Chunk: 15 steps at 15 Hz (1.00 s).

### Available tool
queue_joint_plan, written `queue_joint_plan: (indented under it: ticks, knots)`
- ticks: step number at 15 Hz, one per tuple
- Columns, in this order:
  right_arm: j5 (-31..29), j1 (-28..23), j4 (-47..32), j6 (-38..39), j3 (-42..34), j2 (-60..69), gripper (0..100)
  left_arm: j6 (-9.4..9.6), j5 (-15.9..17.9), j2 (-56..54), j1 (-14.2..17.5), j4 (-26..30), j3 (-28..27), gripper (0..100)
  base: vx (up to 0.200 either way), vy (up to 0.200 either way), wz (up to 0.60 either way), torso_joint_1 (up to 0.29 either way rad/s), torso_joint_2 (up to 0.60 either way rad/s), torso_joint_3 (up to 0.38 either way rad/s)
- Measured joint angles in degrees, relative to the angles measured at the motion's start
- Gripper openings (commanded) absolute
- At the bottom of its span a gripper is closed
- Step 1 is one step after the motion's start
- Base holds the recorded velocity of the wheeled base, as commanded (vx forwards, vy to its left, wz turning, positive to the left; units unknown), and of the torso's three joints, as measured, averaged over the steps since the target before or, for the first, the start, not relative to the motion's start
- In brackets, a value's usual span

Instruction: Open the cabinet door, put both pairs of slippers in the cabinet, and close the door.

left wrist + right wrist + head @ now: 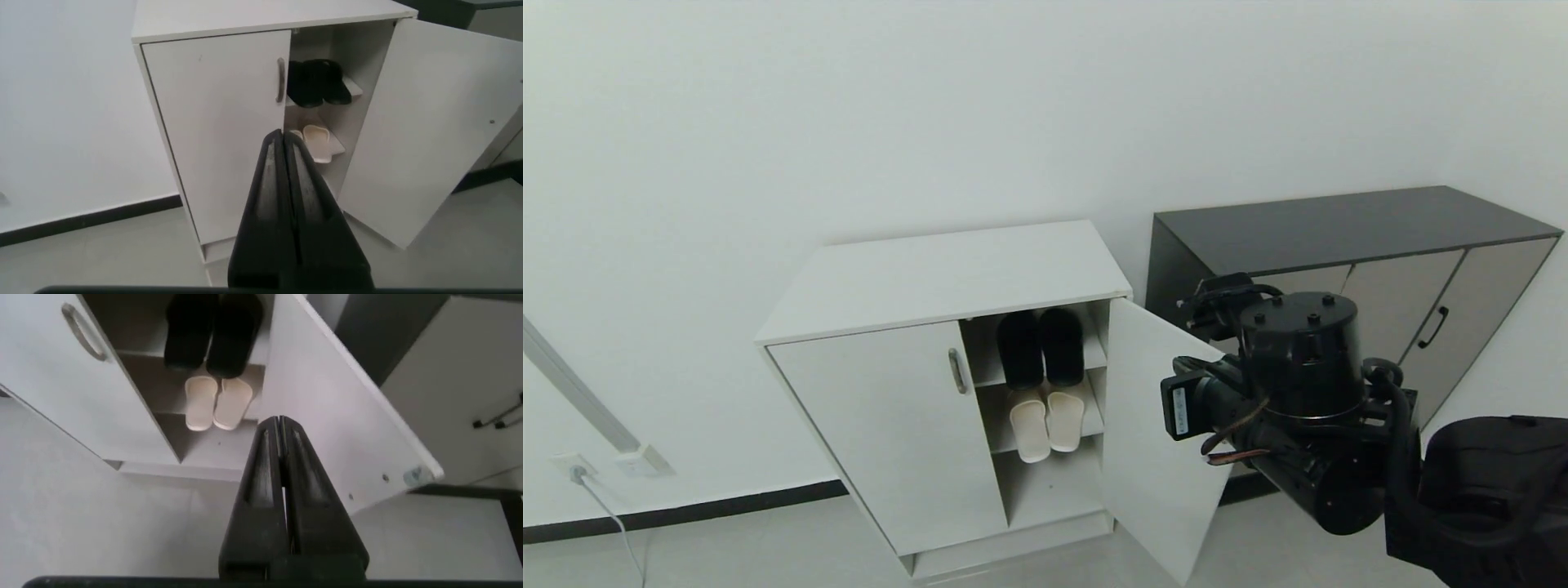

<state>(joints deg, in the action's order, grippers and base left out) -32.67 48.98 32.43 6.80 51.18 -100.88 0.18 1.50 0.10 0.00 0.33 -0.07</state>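
Over to the head view: the white cabinet (947, 278) is seen against the wall, its right door (1156, 433) swung wide open and its left door (890, 425) shut. The black slippers (1041, 347) are parked on the upper shelf, and the white slippers (1045, 420) are set on the shelf just below. The right arm (1298, 392) is held beside the open door, in front of a dark sideboard (1339, 220).

Left wrist view now: the left gripper (283, 139) is shown with fingers pressed flat together and nothing held, pointed at the cabinet front and apart from it. Both pairs are glimpsed through the opening, past the handle (280, 80).

Right wrist view: the right gripper (279, 425) is likewise closed on nothing, aimed toward the open compartment. Whether the door is touched cannot be told.
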Motion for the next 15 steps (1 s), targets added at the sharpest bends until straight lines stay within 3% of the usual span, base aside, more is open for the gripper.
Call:
queue_joint_plan:
  ticks: [4,10,15]
  knots:
    - [0.3,-1.7,0.0,0.0,0.8,-0.2,0,0.00,0.0,0.0,0.0,0.0,0.0,0,0.000,0.000,0.00,0.000,0.00,0.000]
    - [8.0,-14.8,-3.6,0.1,10.8,-5.7,0,-0.02,0.0,0.0,0.0,0.0,0.0,0,0.000,0.000,0.00,0.000,0.00,0.000]
    - [9.5,-20.6,-3.6,0.9,16.1,-13.9,0,-0.09,-0.1,0.0,0.0,0.0,0.0,0,0.000,0.000,0.00,0.000,0.00,0.000]
